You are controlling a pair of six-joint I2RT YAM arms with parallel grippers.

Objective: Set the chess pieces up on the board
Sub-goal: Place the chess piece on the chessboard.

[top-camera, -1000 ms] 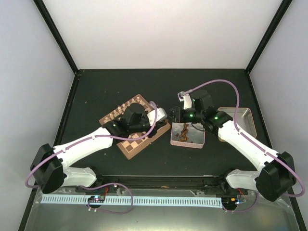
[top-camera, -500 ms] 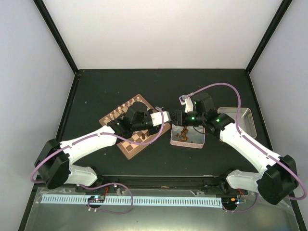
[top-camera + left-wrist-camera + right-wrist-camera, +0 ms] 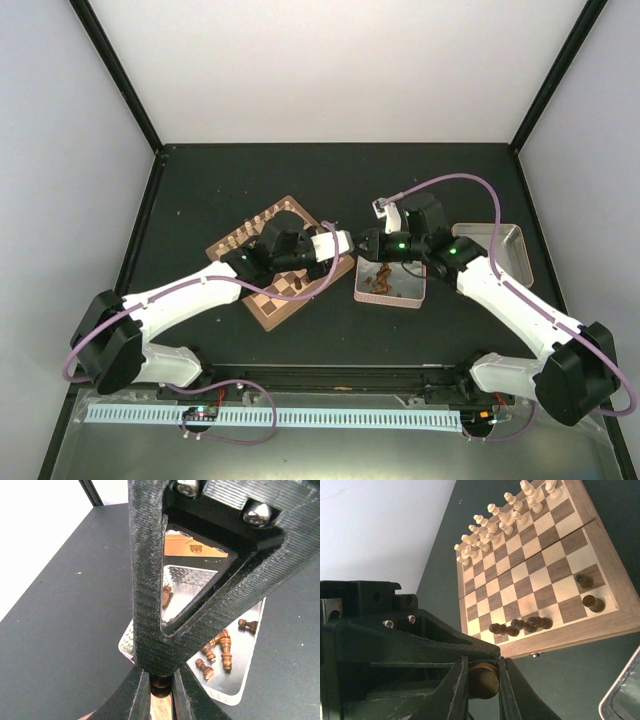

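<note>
a: left gripper (image 3: 159,676) pinched narrow on a small dark brown wooden chess piece (image 3: 161,683), held just off the rim of the checkered wooden chessboard (image 3: 540,580). right gripper (image 3: 482,664) clamped narrow too, likely on the same piece.
b: hand-over, i reckon. release one grip only once the other is firm, then carry the piece steady over the chessboard.

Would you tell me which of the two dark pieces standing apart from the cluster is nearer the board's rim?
The lower dark piece in the right wrist view, on the board's edge row; the upper dark piece stands one row inward.
</note>
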